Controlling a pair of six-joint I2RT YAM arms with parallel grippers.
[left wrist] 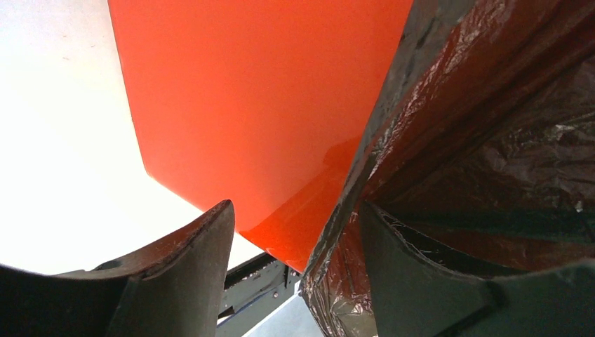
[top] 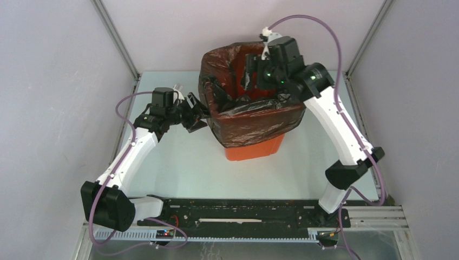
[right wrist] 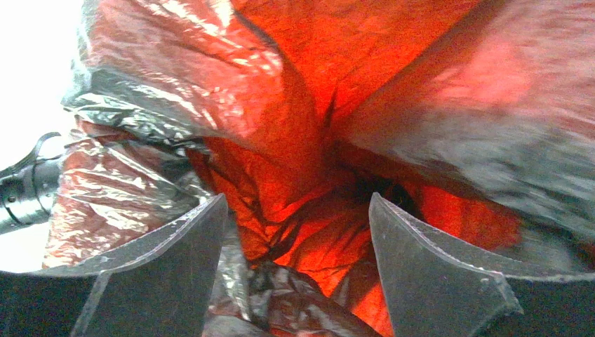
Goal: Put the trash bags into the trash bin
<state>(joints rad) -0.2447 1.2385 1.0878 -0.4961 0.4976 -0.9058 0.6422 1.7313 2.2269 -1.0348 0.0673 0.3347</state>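
Note:
The orange trash bin [top: 251, 149] stands upright mid-table. The black trash bag [top: 254, 122] lines it and is folded down over the rim on the near and left sides. My left gripper [top: 199, 112] is at the bin's left side, just under the rim. In the left wrist view it [left wrist: 296, 205] is open, with the bag's hanging edge [left wrist: 491, 105] between the fingers close to the right one, beside the bare bin wall [left wrist: 259, 105]. My right gripper [top: 248, 78] is open above the far part of the opening, over the crumpled film inside [right wrist: 210, 56].
A black rail [top: 243, 208] runs along the near table edge between the arm bases. Metal frame posts [top: 116, 38] and grey walls close in the back and sides. The left arm's tip [right wrist: 21, 189] shows outside the bag in the right wrist view.

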